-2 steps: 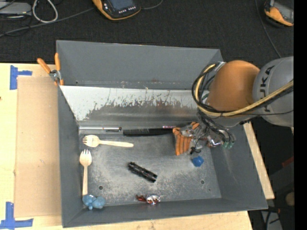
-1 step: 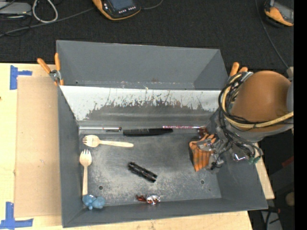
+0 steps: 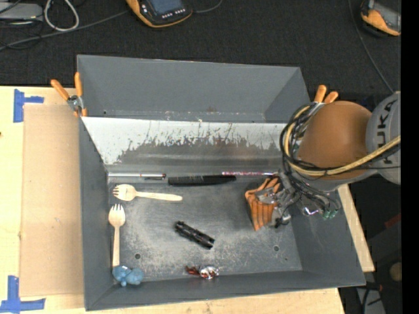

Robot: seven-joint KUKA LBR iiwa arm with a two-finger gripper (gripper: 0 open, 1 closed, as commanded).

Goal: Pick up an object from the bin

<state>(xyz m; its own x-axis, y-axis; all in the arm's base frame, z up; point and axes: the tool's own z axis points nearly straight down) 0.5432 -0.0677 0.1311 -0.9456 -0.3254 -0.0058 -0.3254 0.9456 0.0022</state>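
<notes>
**Orange ribbed parts** (image 3: 257,209): the tool's own fingers, in the right half of the bin, somewhat tilted.

**Tool:** low in the bin (image 3: 196,90) at its right side, under the arm's cables. Whether it is open or closed, and whether it has hold of anything, cannot be told.

**Progress, as judged:** tool down in the bin; grasp unconfirmed. Lift out of the bin is not yet done, as the tool is still down in it.

**Contents, all well apart from the tool:**
- black cylinder (image 3: 194,234), mid-floor
- black pen (image 3: 200,180), along the back wall
- pale plastic fork (image 3: 145,194), at left
- second fork (image 3: 116,231), just below the first
- small foil-wrapped thing (image 3: 203,273), near the front wall
- blue lump (image 3: 127,276), front left corner
</notes>
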